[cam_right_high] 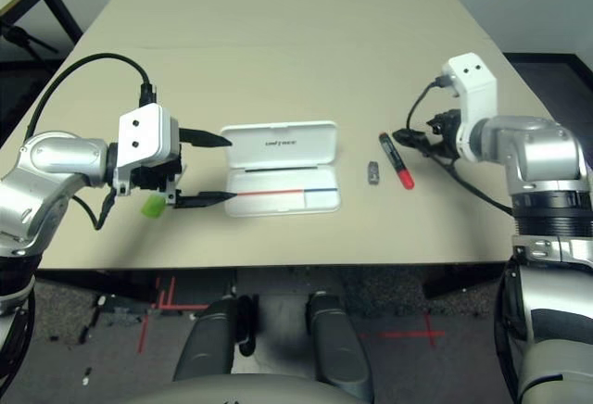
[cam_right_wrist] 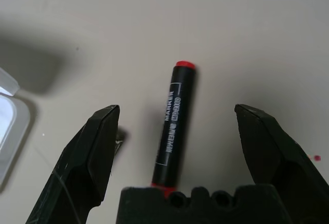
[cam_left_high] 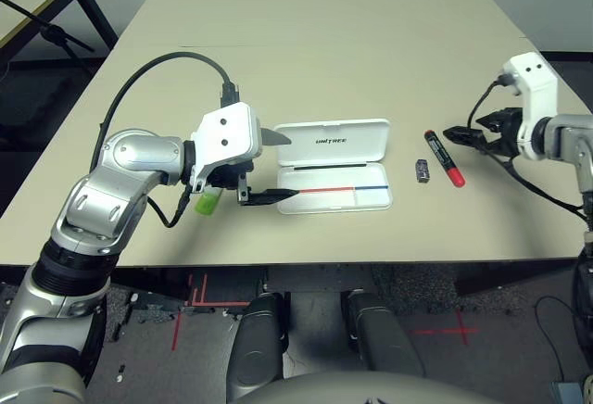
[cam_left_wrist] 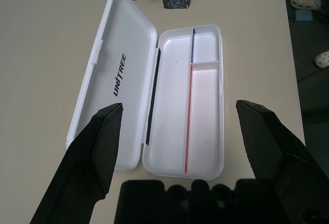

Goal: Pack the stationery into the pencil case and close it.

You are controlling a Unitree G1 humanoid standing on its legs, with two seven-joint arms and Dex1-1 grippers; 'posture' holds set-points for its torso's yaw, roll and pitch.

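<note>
On the worktop [cam_left_high: 306, 61] before us, the white pencil case [cam_left_high: 334, 201] lies open at twelve o'clock, its lid [cam_left_high: 334, 142] folded away from us, so the tray faces up to receive things; the tray is empty.

Our left pincer [cam_left_high: 271, 165], at about eleven o'clock, is spread wide and empty, pointing across at the case. We judge it waits there to steady the case or work the lid. Beneath that arm, the green highlighter [cam_left_high: 208, 201] lies on the worktop, partly hidden.

To the case's right, at three o'clock from it, sits the small dark piece [cam_left_high: 422, 170], with the red marker [cam_left_high: 445, 158] just beyond, slanting, its red cap towards us. Our right pincer [cam_right_wrist: 177, 147] is also spread and empty, aimed down with the marker between its two fingers; that placing looks meant for a grip across the barrel.

Nothing is packed. Next, we think, comes closing on the marker; the small piece nearby could get nudged.
</note>
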